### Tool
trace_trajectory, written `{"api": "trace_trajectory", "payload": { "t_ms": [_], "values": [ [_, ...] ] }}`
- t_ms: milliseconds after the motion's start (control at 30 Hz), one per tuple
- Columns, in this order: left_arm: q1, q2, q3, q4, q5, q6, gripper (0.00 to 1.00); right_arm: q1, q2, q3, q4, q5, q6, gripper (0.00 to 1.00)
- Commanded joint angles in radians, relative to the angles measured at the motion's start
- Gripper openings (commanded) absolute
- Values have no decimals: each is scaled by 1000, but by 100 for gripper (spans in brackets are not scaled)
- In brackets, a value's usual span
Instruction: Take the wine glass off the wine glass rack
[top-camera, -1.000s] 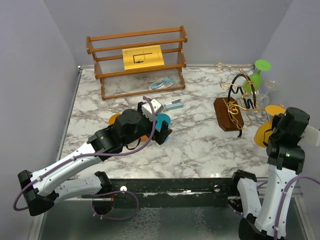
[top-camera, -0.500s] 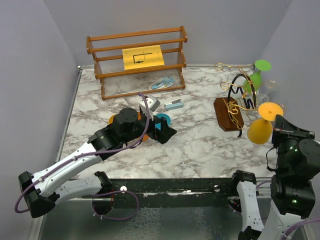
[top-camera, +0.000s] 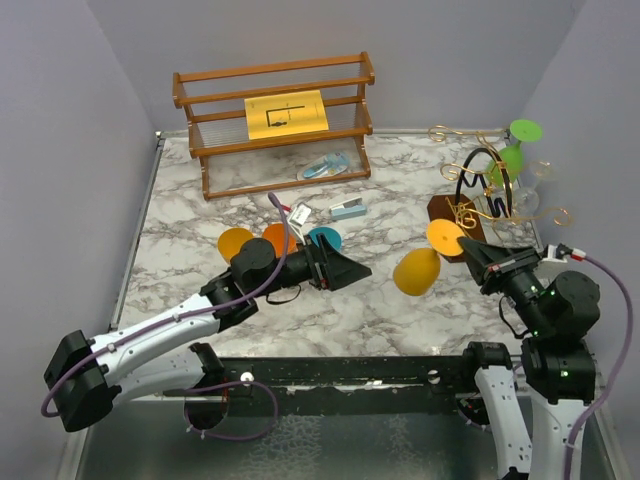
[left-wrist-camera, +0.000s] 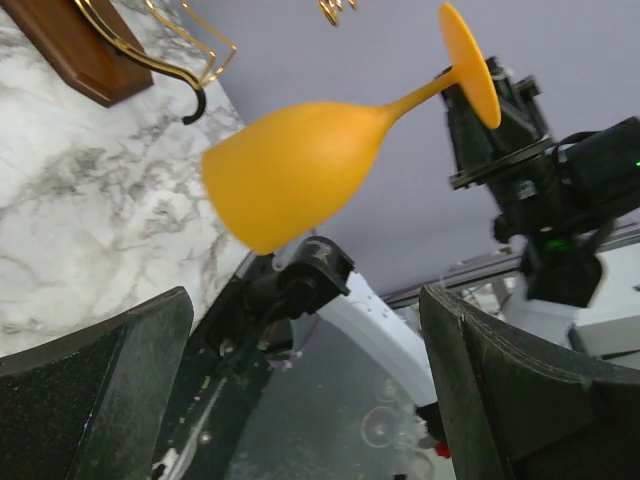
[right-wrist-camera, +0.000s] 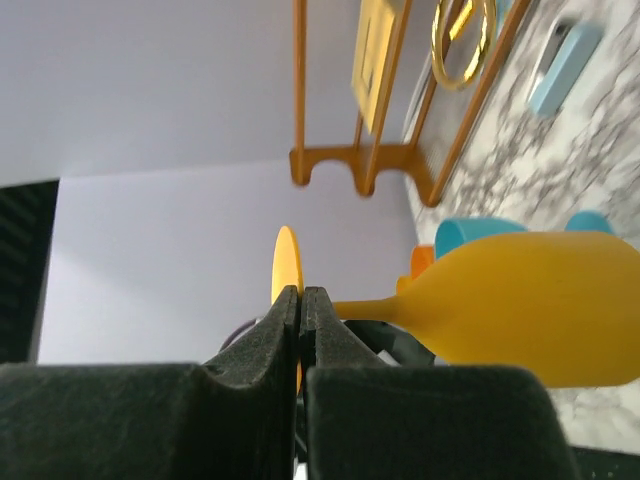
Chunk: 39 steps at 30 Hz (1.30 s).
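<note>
Orange glass (top-camera: 417, 270) off rack (top-camera: 440, 208) | right tool (top-camera: 468, 245) clamped on its foot for carrying | left tool (top-camera: 348, 270) wide, empty, facing it

I've swung the right gripper (top-camera: 470, 247) from the frame's right edge in toward the centre. It has carried the orange wine glass (top-camera: 415, 271) from the right of the wine glass rack (top-camera: 455, 225) to its lower left, bowl tipped sideways. My left gripper (top-camera: 352, 272) has slid rightward toward that bowl.
</note>
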<state>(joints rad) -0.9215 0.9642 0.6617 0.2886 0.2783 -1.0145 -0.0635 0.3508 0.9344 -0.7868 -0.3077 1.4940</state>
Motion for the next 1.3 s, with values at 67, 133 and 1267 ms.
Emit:
{"api": "trace_trajectory", "payload": {
  "t_ms": [67, 133, 1267],
  "values": [
    [-41, 18, -105, 318, -29, -233, 99, 12, -83, -179, 335, -320, 218, 1],
    [-59, 15, -123, 338, -64, -250, 99, 21, -75, -170, 353, -329, 229, 1],
    [-177, 454, -205, 1481, -81, -516, 41, 68, -95, -264, 462, -302, 247, 1]
  ]
}}
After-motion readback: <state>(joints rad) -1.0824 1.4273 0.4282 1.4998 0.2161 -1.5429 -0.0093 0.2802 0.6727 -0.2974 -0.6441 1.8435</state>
